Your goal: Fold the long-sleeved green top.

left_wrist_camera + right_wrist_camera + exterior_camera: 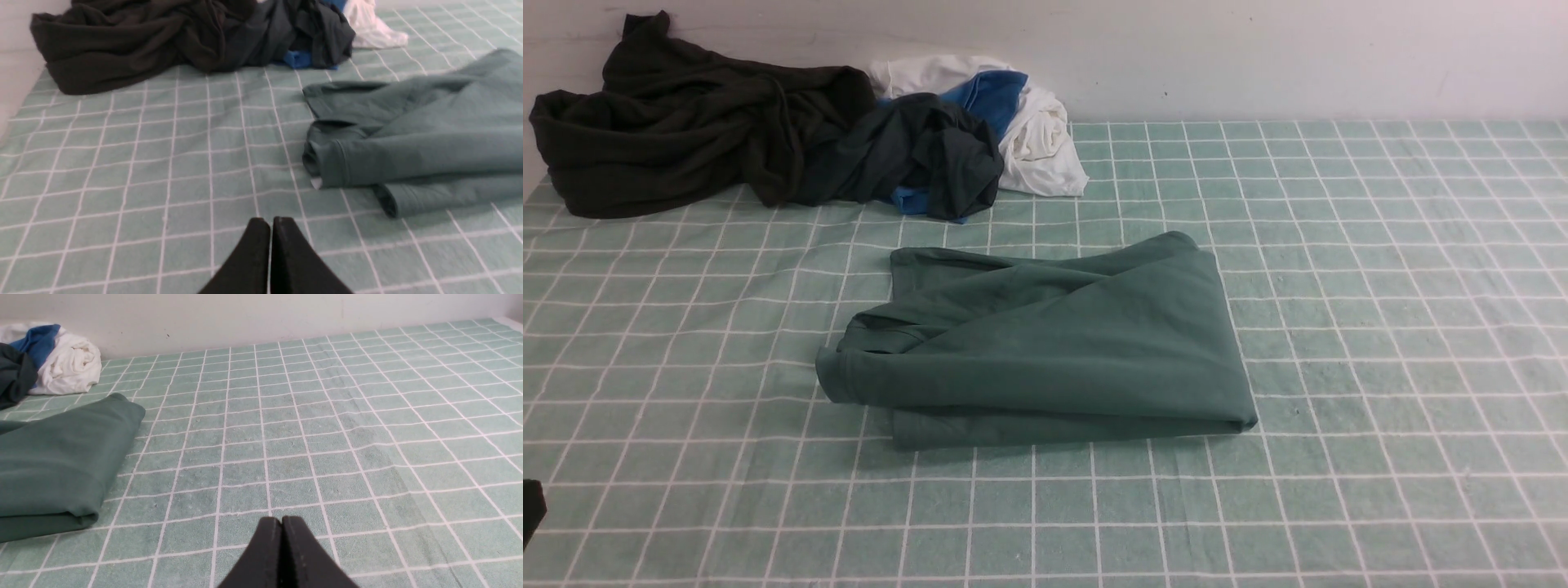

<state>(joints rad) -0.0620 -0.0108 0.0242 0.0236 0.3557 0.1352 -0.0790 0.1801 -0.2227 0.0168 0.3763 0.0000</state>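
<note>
The green long-sleeved top (1054, 343) lies folded into a compact rectangle in the middle of the checked cloth, with a cuffed sleeve end along its left edge. It also shows in the left wrist view (421, 134) and in the right wrist view (57, 461). My left gripper (271, 222) is shut and empty, above the cloth, short of the top's left side. Only a dark corner of the left arm (531, 508) shows in the front view. My right gripper (282, 520) is shut and empty over bare cloth to the right of the top. It is out of the front view.
A pile of other clothes sits at the back left against the wall: a dark brown-black garment (686, 122), a blackish-green one (931, 155), a blue one (992, 94) and a white one (1037, 139). The green checked cloth (1380, 286) covers the table.
</note>
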